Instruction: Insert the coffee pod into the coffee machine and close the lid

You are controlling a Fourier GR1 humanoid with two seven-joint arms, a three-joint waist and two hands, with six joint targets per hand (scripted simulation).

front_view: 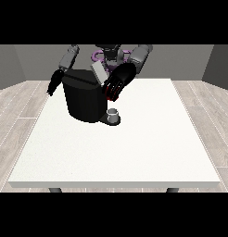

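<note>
coffee pod, the small thing the task turns on, can barely be made out, mostly hidden by a hand. fingers (111,90) of the black hand at the view's right (117,83) hang curled beside the tilted grey lid (98,73), apparently holding the red pod. the hand at the view's left (53,83) dangles by the squat black coffee machine (84,96); its fingers i cannot tell. a small grey cup (113,115) stands on the machine's base, on the white table (120,157). risk: a sideways push on the lid could shove the machine or tip the cup.
</note>
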